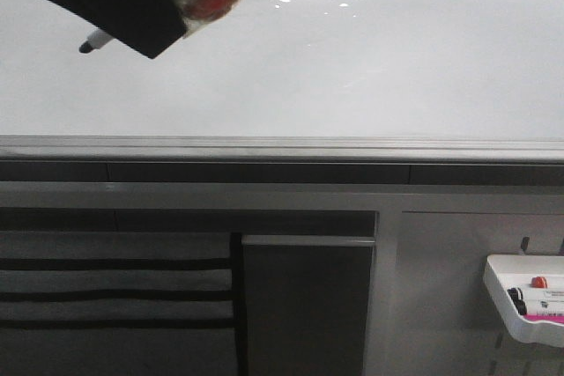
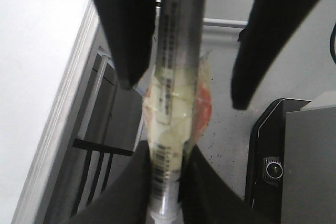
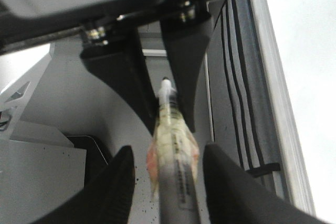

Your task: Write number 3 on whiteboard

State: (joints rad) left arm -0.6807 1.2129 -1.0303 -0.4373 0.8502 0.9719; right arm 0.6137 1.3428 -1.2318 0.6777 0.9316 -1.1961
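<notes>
Getting my pen ready, no number 3 on the board yet.
The big whiteboard (image 1: 352, 68) fills the far half of the front view and is bare, so no writing has begun. My left claw (image 2: 168, 153) is squeezed tight on the taped marker (image 2: 173, 77), up at the far left over the board. My right claw (image 3: 168, 150) is spread wide around the same marker, not pinching it. Next, I think one claw must hold it alone and bring the tip down to the board.

- front view looks forward over the whiteboard (image 1: 352, 68), close.
- left wrist view looks along its fingers, very near the taped marker (image 2: 176, 103).
- right wrist view faces back, sharing that marker (image 3: 173, 150) and the whiteboard's edge.
</notes>
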